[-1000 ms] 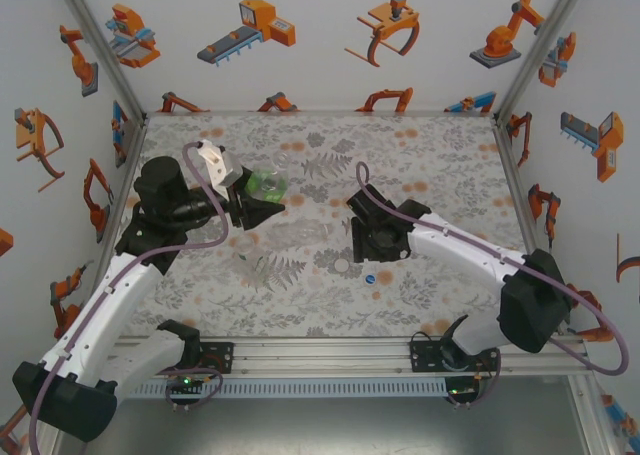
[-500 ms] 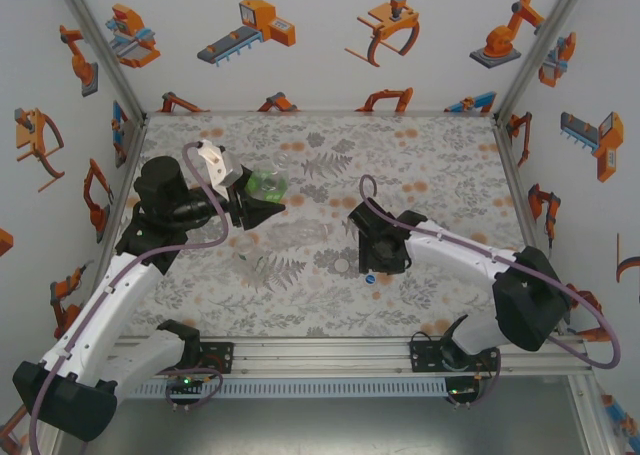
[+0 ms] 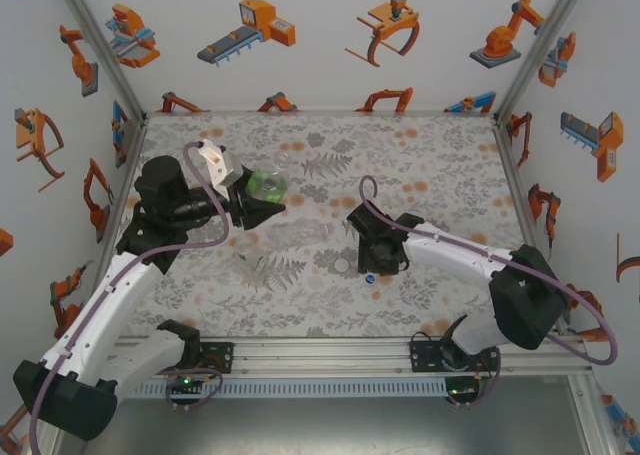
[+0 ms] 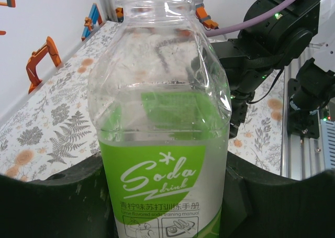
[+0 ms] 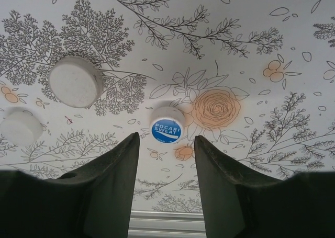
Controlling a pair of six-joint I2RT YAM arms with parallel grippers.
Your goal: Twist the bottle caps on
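Blue cap (image 5: 167,130) lies mid-frame, at the spread tips of right gripper (image 5: 167,139). Left gripper (image 4: 165,196) clamps the green-label bottle (image 4: 162,107).

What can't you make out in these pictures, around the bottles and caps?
- Left wrist view: green bottle, mouth cut off by the top edge, base cut off by the bottom edge; capped or not is unclear.
- Top view: clear bottles blend into the patterned table; necks too small to read.
- Right wrist view: right fingers flank the blue cap; whether they are down at its height cannot be told.
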